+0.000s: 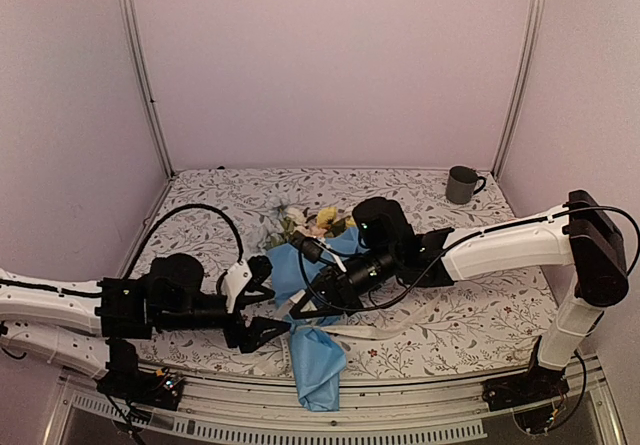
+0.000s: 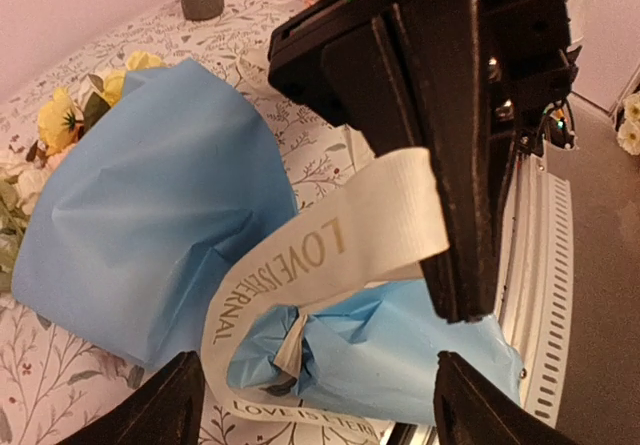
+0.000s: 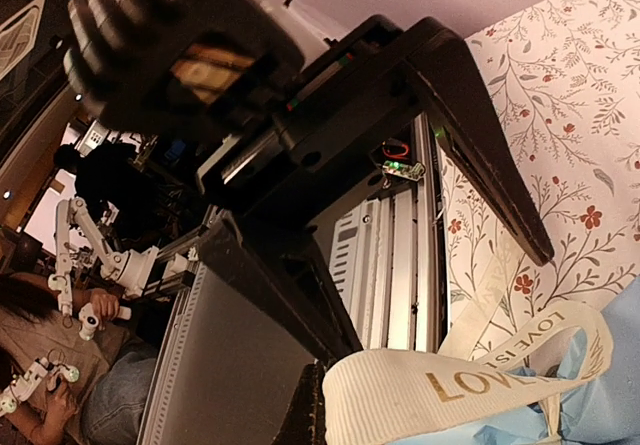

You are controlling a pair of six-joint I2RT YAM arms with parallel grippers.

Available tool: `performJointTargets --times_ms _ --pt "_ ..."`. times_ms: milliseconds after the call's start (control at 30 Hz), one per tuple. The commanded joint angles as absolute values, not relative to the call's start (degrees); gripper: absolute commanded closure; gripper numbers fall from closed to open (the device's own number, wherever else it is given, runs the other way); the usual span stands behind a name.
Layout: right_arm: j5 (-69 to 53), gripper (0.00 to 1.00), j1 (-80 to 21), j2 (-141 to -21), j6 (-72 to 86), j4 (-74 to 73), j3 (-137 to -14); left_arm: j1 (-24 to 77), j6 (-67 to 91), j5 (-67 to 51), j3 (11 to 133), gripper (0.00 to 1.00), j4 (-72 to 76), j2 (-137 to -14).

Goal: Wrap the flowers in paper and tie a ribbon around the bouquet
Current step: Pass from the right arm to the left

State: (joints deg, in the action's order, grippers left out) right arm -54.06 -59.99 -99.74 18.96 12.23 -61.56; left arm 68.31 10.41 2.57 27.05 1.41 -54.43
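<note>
The bouquet (image 1: pixel 318 350) is a light blue paper (image 2: pixel 150 195) cone lying on the table, narrow end toward the front edge. The flowers (image 1: pixel 310 221), white and yellow, poke from its far wide end; yellow blooms (image 2: pixel 60 115) show in the left wrist view. The cream ribbon (image 2: pixel 300 255), printed in gold letters, loops around the crumpled narrow part of the cone. One end rises into my right gripper (image 1: pixel 300 310), which is shut on the ribbon (image 3: pixel 420 390). My left gripper (image 1: pixel 270 303) is open just left of the cone. Its fingers (image 2: pixel 170 405) straddle the ribbon loop without touching it.
A grey mug (image 1: pixel 461 184) stands at the back right of the floral tablecloth (image 1: pixel 200 205). A loose length of ribbon (image 1: pixel 390 330) trails right across the cloth. The metal front rail (image 1: pixel 400 390) runs just below the cone's tip. Purple walls enclose the table.
</note>
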Motion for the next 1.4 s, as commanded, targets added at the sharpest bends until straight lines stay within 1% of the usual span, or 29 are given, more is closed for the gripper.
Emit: performJointTargets --times_ms 0,133,233,300,367,433,500,600,733,800,867,933,1000,1067,1200,1333,1367 --pt "-51.0 1.0 -60.4 -100.7 23.6 17.6 -60.9 71.0 3.3 12.4 24.5 0.18 15.2 -59.0" --pt "-50.4 1.0 -60.4 -101.2 25.6 19.4 -60.4 71.8 1.2 13.5 22.0 0.14 27.5 -64.4" --pt "-50.5 1.0 -60.4 -101.6 26.4 20.2 -60.4 71.8 0.9 13.5 20.2 0.13 37.9 -67.9" --pt "-50.4 1.0 -60.4 -101.8 26.5 20.5 -60.4 71.8 1.4 11.6 19.9 0.13 42.3 -70.6" --pt "-50.3 1.0 -60.4 -101.7 26.6 20.6 -60.3 72.0 2.2 9.4 19.8 0.14 45.6 -73.5" --pt "-50.3 1.0 -60.4 -101.8 26.6 20.6 -60.2 72.4 3.3 9.4 20.0 0.17 47.5 -76.1" --pt "-50.3 1.0 -60.4 -101.7 26.5 20.7 -60.1 72.7 3.9 9.1 20.0 0.21 49.0 -77.8" --pt "-50.3 1.0 -60.4 -101.6 26.2 20.6 -59.9 73.3 4.7 8.4 19.8 0.36 50.4 -78.6" --pt "-49.8 1.0 -60.3 -101.2 26.0 20.7 -59.5 73.9 6.4 9.0 18.3 0.51 53.0 -78.5" --pt "-49.6 1.0 -60.3 -101.2 25.9 20.9 -59.4 74.1 7.2 9.1 17.2 0.55 56.0 -78.9" --pt "-49.5 1.0 -60.2 -101.3 26.0 21.0 -59.4 74.4 7.8 9.2 16.9 0.54 58.0 -80.0" --pt "-49.2 1.0 -60.2 -101.3 26.2 21.2 -59.3 74.9 8.2 10.3 17.4 0.49 58.0 -81.4" --pt "-48.9 1.0 -60.1 -101.0 26.4 21.3 -59.1 75.9 8.9 13.2 17.5 0.45 58.2 -82.2" --pt "-48.4 1.0 -60.0 -100.5 26.6 21.6 -58.5 76.9 9.7 17.4 16.6 0.44 59.8 -82.6" --pt "-47.6 1.0 -59.6 -99.8 27.3 22.7 -57.2 78.0 9.1 19.9 14.3 0.46 69.1 -85.4" --pt "-47.5 1.0 -59.5 -99.7 28.0 23.5 -56.7 78.5 8.8 20.2 15.8 0.49 70.6 -88.8" --pt "-47.5 1.0 -59.5 -99.5 28.0 23.7 -56.5 78.6 8.8 20.1 16.1 0.52 70.7 -89.5"
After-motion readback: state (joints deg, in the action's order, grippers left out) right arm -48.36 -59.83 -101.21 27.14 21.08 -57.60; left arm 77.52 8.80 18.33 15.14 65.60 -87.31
